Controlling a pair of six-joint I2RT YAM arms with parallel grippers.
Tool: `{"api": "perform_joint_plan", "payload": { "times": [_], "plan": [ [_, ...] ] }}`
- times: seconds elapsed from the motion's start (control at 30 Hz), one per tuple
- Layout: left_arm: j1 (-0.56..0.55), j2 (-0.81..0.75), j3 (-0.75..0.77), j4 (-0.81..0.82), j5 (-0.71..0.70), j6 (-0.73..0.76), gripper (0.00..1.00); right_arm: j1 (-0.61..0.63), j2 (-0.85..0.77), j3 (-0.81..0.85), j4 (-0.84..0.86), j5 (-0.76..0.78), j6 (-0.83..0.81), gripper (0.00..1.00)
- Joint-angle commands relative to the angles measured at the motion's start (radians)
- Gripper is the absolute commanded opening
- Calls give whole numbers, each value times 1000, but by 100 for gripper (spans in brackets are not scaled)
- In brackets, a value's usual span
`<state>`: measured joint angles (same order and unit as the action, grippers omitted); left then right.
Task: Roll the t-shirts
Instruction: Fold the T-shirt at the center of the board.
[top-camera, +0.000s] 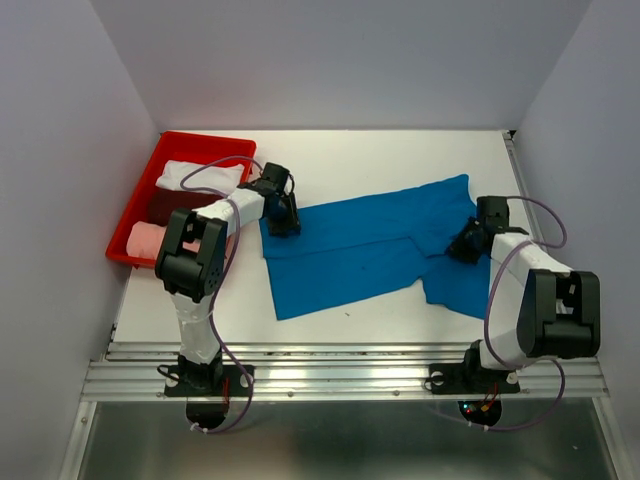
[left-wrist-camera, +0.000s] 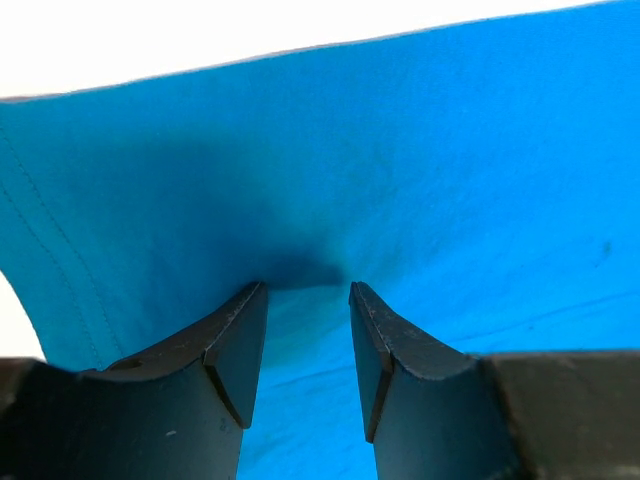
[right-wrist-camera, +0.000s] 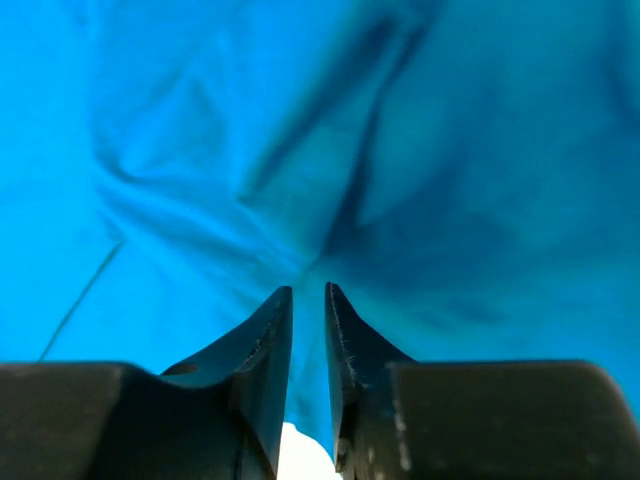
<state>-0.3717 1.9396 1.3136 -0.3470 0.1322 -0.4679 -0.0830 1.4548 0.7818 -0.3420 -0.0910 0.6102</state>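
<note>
Right now the blue t-shirt (top-camera: 360, 250) lies spread across the middle of the white table (top-camera: 380, 160), folded into a long band that runs from the near left up to the far right. One flap hangs toward the near edge at its right end.

The left gripper (top-camera: 283, 218) sits at the shirt's left end, on the far corner of the band. In the left wrist view its jaws stand moderately apart, with the tips set down on the blue cloth and a dark dent in the fabric just ahead of them. I cannot tell whether any fold is caught between them.

The right gripper (top-camera: 466, 243) is down on the shirt's right part, near where the flap meets the band. In the right wrist view its jaws are only a narrow slit apart. Creases in the cloth run in toward the tips, and a sliver of white table shows low in the gap.

At the far left stands a red tray (top-camera: 205, 140), holding a white t-shirt (top-camera: 200, 176) at its far end and a pale pink roll (top-camera: 150, 240) at its near end.
</note>
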Motion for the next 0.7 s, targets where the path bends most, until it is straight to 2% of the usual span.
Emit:
{"api": "perform_joint_plan", "payload": {
  "times": [0.0,0.17,0.37,0.47,0.67],
  "plan": [
    [-3,-64,-34,-10,9,25,50,6,-71,11,-44,181,-3,29],
    [-4,-87,-51,-12,4,34,50,6,-103,72,-54,255,-9,35],
    [-4,-97,-60,-9,7,37,50,-50,18,161,-23,269,-23,35],
    [-4,-97,-63,-4,10,37,50,-61,79,194,0,249,-36,38],
    [-6,-94,-54,-6,15,37,50,-81,163,206,66,201,-73,38]
  ]
}}
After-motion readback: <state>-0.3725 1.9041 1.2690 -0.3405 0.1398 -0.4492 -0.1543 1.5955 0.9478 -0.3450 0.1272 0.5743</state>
